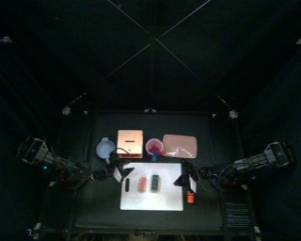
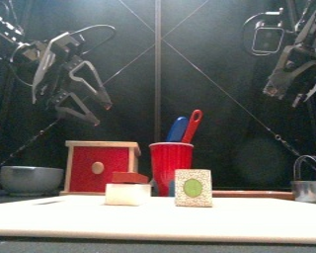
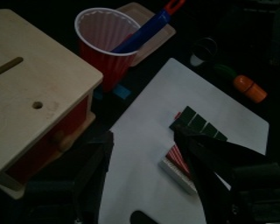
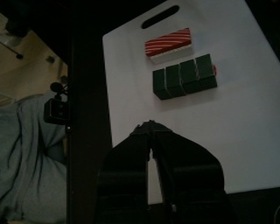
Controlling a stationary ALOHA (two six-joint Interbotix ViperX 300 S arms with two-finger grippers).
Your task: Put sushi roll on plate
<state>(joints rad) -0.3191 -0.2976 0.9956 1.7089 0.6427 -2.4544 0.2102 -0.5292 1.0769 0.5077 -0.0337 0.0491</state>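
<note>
While the sushi roll (image 4: 184,76) sits on the white board (image 4: 230,131), it's straight ahead of the right gripper (image 4: 150,129), which is clamped shut on nothing. Its long axis runs crosswise to those jaws, with a green cut end facing the front camera. The salmon nigiri (image 4: 168,43) lies just past it. The left gripper (image 3: 149,144) hangs above, jaws spread wide, empty. The pink plate (image 1: 181,146) is off the board, well away from both.

Lab; black curtains (image 1: 65,56) pen robot table (image 1: 153,221)
</note>
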